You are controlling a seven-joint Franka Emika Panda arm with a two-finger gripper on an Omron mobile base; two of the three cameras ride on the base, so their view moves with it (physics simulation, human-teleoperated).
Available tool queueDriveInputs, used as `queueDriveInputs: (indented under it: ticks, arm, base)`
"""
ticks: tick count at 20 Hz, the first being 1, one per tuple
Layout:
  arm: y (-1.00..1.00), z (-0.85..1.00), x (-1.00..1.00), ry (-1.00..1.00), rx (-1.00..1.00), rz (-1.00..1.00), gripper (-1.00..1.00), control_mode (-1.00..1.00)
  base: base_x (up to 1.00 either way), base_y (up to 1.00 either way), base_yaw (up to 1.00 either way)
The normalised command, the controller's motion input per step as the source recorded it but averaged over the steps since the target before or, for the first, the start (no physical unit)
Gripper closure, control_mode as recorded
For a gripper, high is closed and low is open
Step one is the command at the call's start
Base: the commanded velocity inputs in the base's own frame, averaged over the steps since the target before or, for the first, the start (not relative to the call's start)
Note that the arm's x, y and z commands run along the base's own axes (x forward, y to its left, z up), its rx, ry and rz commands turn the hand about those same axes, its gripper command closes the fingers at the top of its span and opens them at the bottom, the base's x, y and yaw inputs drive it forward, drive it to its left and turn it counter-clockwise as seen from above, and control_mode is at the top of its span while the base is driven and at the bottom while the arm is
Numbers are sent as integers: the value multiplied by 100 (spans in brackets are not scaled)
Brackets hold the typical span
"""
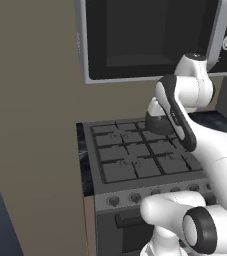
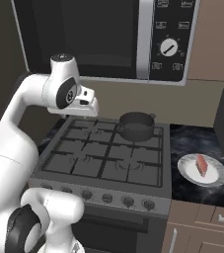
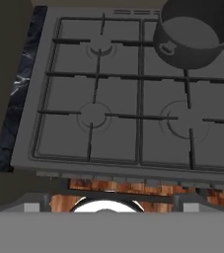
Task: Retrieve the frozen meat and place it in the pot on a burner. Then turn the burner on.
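A: Where's the frozen meat (image 2: 202,165)?

B: On the white plate (image 2: 188,173), on the bench right of the stove (image 2: 69,165). The pot (image 2: 137,125) sits on the back-right burner.

A: And the hand (image 2: 87,105)?

B: Over the stove's front, a little left of its middle, spread wide, holding nothing. The meat lies well off to its right, beyond the pot, long axis running front to back.

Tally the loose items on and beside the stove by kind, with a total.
Pot: 1, on a rear burner grate
Plate: 1, on the counter to the right of the stove
Meat: 1, on the plate
Total: 3
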Motion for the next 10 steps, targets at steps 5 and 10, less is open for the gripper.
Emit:
queueDriveInputs:
  ticks: [5,10]
  arm:
    - [-64,-21,-3,1,0,-7,-100,-100]
    - [-93,-29,12,11,-1,-10,-100,-100]
  base:
    - [0,0,0]
    - [0,0,0]
